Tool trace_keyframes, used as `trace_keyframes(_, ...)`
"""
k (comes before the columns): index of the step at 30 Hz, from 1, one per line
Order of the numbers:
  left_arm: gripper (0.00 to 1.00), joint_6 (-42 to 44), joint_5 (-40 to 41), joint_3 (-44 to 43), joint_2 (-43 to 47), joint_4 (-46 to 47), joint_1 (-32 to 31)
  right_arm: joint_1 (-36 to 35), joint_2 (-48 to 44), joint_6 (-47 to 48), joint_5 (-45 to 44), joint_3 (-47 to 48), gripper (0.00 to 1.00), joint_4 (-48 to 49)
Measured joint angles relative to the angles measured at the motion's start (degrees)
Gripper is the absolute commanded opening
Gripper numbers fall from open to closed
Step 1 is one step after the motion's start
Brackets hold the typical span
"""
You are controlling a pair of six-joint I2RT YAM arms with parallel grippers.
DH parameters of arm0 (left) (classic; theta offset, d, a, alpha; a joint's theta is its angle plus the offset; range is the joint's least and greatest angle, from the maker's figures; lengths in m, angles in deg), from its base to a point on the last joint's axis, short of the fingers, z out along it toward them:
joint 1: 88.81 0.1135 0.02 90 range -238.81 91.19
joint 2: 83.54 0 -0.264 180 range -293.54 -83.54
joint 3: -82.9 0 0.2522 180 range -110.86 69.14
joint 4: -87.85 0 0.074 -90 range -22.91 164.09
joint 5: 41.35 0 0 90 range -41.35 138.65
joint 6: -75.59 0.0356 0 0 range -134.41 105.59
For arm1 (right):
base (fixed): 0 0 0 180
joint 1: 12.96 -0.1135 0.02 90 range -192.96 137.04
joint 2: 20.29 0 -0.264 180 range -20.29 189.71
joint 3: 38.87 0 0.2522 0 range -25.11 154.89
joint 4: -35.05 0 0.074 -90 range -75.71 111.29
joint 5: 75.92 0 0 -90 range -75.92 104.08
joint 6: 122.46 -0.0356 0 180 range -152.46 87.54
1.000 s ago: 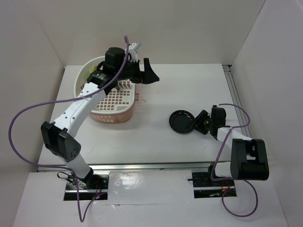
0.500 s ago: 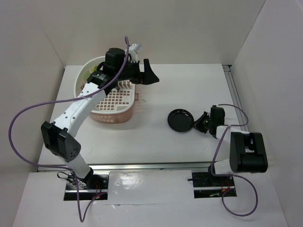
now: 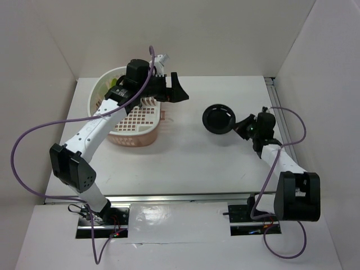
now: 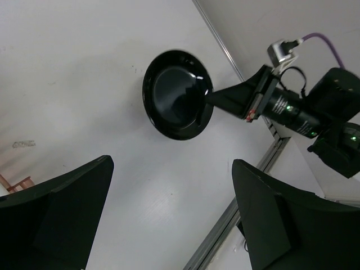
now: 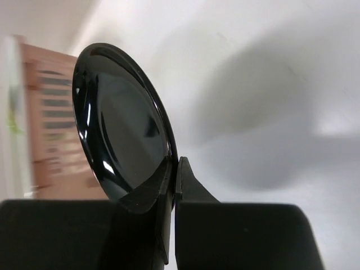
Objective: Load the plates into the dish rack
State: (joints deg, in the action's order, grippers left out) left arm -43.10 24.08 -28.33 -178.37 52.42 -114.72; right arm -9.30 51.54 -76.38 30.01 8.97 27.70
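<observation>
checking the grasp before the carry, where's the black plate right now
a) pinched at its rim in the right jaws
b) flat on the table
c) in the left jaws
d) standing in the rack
a: the right wrist view shows the right jaws shut on the rim of the black plate, which is held up on edge.

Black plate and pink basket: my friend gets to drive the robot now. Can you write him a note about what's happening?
Right gripper: shut on the rim of the black plate, which is tilted up, right of the dish rack.
Left gripper: open, empty, over the rack's right edge.
Done: pale and green plates seem to stand at the rack's far end; the arm hides the rest.
Left: carry the black plate into the rack.
</observation>
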Motion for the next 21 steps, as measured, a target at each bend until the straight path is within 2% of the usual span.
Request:
trace_keyframes(5,1.00,-0.02,0.00,0.24,-0.26,0.39,0.00,-0.90,0.17,-1.09,5.77,6.97,0.00,4.22)
trace_keyframes(12,1.00,-0.04,-0.39,0.24,-2.23,0.81,0.00,-7.74,3.87,-1.20,14.49,12.90,0.00,9.62)
trace_keyframes(15,0.95,-0.09,-0.42,0.35,-2.62,0.92,0.00,-9.46,5.49,-1.25,17.33,14.47,0.00,11.26)
trace_keyframes(16,0.81,-0.09,-0.44,0.39,-2.62,0.94,0.00,-9.92,6.08,-1.22,17.94,15.19,0.00,11.50)
trace_keyframes(18,0.69,0.00,-0.50,0.42,-2.64,1.22,0.00,-10.80,6.84,-1.14,18.36,16.46,0.00,11.89)
trace_keyframes(19,0.55,-0.20,-0.52,0.42,-2.64,1.33,0.00,-11.26,6.95,-1.07,18.53,16.72,0.00,12.17)
trace_keyframes(21,0.46,-0.09,0.02,0.72,-2.62,1.88,0.02,-11.78,6.95,-1.05,18.67,16.92,0.00,12.72)
